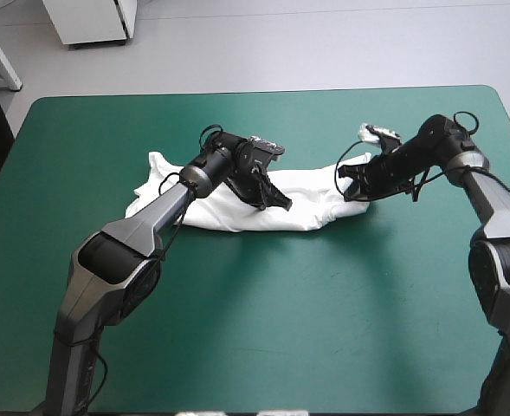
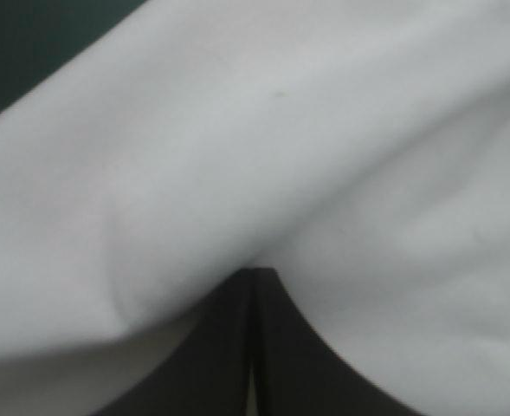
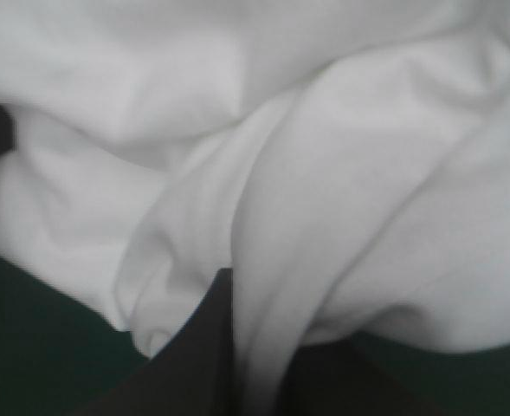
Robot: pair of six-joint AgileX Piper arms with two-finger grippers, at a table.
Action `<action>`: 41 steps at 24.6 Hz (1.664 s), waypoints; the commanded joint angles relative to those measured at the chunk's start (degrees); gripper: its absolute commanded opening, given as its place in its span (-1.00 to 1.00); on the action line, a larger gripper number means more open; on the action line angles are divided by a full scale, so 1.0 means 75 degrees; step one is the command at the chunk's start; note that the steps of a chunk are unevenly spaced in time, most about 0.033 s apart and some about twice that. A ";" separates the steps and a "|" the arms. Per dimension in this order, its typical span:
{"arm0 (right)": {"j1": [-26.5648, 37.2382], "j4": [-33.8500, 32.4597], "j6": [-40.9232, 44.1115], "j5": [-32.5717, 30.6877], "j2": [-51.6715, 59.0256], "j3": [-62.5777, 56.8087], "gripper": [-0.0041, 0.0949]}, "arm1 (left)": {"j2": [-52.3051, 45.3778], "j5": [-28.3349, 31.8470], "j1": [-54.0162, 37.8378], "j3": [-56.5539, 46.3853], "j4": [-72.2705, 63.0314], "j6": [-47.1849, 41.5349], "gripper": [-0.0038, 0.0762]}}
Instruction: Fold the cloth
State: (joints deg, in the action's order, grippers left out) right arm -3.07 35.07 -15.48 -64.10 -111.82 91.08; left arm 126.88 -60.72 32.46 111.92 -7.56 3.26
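I hold the shirt (image 1: 237,215) pinched in right tool only; uneven lifting could pull that grip loose

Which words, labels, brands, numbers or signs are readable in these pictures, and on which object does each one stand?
None: no word, label, brand, number or sign can be read in any view.
The T-shirt shows as plain white, with no print or tag visible.
The teal-green cover carries no marking.
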 commanded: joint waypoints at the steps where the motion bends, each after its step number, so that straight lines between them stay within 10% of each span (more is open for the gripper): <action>1: -0.0108 0.0680 -0.0110 -0.0213 0.0807 0.0806 -0.95 | -0.0306 0.0088 0.0092 0.0148 -0.0225 0.0005 -0.93; 17: -0.0941 0.1861 -0.0178 -0.0622 0.1098 0.2053 -0.95 | -0.0545 -0.0625 0.0024 0.0124 0.0176 -0.0351 -0.93; 31: -0.1654 0.1681 -0.0402 0.0086 0.1098 0.2655 -0.95 | -0.7374 -0.0096 -0.0948 -0.6736 0.1436 -0.0939 -0.93; 41: -0.3176 0.1594 -0.0460 0.1533 0.0412 0.2786 -0.95 | -1.1567 -0.0859 -0.1202 -0.8000 0.2216 -0.1819 -0.93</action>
State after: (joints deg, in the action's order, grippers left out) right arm -24.47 44.48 -17.86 -56.78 -109.84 109.27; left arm 42.76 -65.03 23.63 51.18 6.47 -7.84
